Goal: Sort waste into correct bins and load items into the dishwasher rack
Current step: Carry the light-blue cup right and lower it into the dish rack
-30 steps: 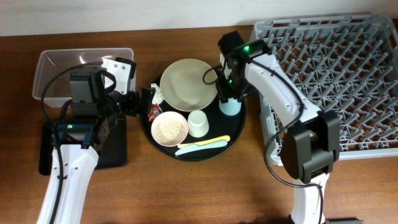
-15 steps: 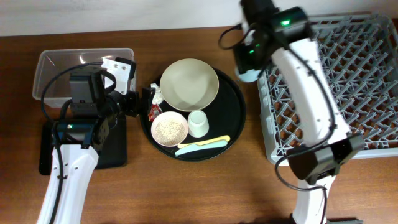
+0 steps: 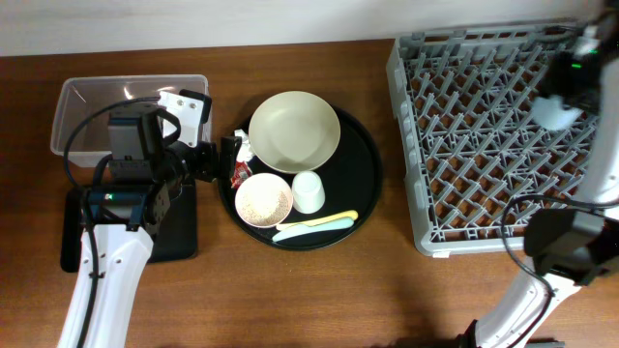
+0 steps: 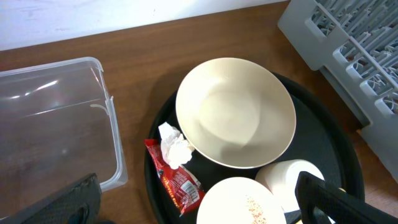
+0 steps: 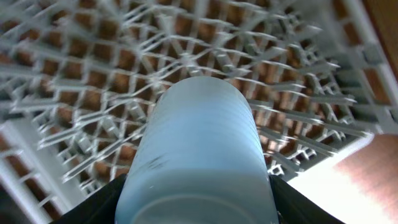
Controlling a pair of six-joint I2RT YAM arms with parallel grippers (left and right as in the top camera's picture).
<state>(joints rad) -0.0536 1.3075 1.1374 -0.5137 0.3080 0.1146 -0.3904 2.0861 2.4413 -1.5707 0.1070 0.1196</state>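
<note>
- R gripper: fingers pinch the light blue cup on both sides. Cup is over the far-R part of the dishwasher rack, well apart from the round black tray. Can't tell if cup touches the grid.
- Rack: just R of the round tray, nothing else seen in it.
- L gripper: jaws spread wide, nothing betw. them, at the round tray's L rim.
- On the round tray, back: large cream bowl, upright.
- On the tray, L edge: tissue scrap touching the cream bowl's rim, w/ the red wrapper just in front of it.
- Tray front-L: small pink bowl w/ rice grains inside.
- White cup just R of the pink bowl.
- Tray front edge: yellow utensil and pale blue utensil, lying side by side.
- Clear tub: L of the round tray, toward the back.
- Shallow black tray: L of the round tray, toward the front, partly under the L arm.
</note>
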